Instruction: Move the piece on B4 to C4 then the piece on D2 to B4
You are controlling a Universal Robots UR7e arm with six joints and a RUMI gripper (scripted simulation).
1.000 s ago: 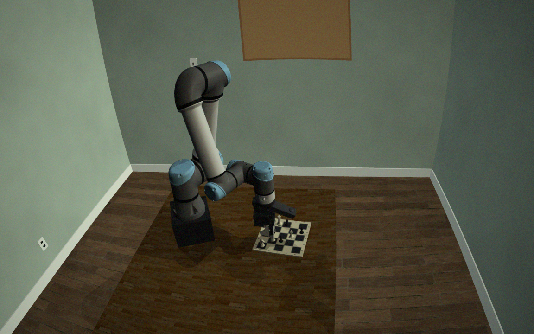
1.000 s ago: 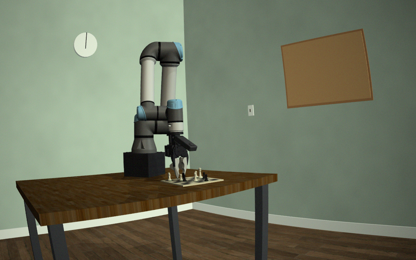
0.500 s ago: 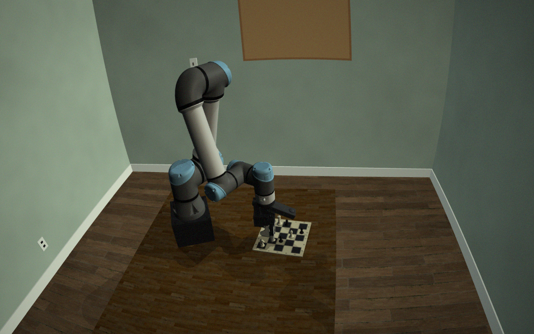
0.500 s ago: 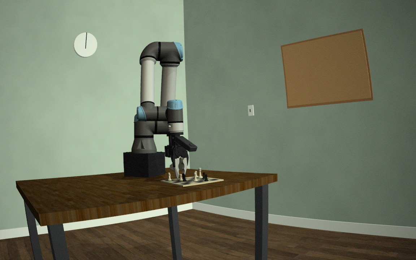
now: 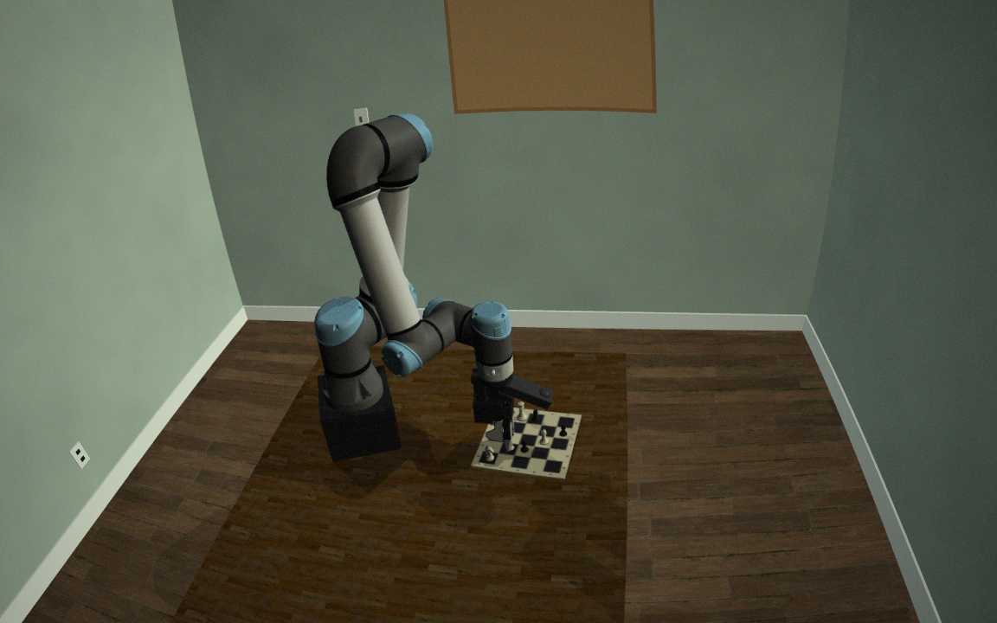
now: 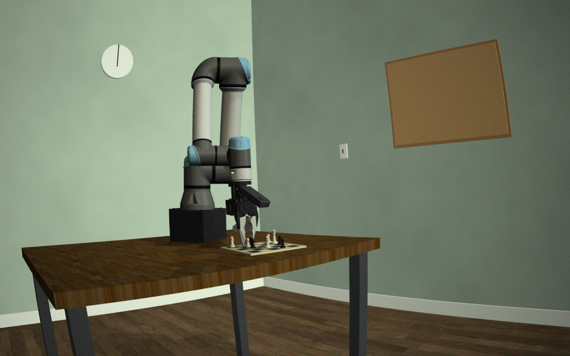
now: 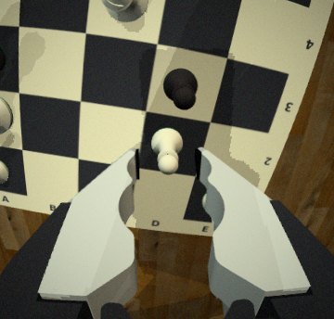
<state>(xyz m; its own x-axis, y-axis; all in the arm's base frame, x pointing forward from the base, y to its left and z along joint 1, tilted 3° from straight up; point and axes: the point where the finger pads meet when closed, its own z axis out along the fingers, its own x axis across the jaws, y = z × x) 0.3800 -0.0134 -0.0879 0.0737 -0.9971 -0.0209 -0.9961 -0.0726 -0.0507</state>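
The board (image 5: 564, 465) (image 6: 251, 253) carries several chess pieces. A white bishop (image 7: 124, 1) (image 6: 267, 241) (image 5: 543, 437) stands upright on C4. B4 (image 7: 55, 8) shows bare at the top of the wrist view. A small white pawn (image 7: 167, 142) (image 6: 247, 242) stands upright on D2. My gripper (image 7: 166, 150) (image 6: 248, 241) (image 5: 508, 447) is open and low over D2. Its two fingertips are on either side of this pawn, with a gap on each side. In the top view the fingers largely hide the pawn.
A black pawn (image 7: 181, 87) (image 5: 524, 446) stands on D3, close beyond the fingers. A white knight (image 5: 489, 453) (image 6: 232, 242) stands on E1, mostly behind the right finger in the wrist view. White pieces stand on A1 and A2, black ones on A3 and B5 (image 5: 563, 430).
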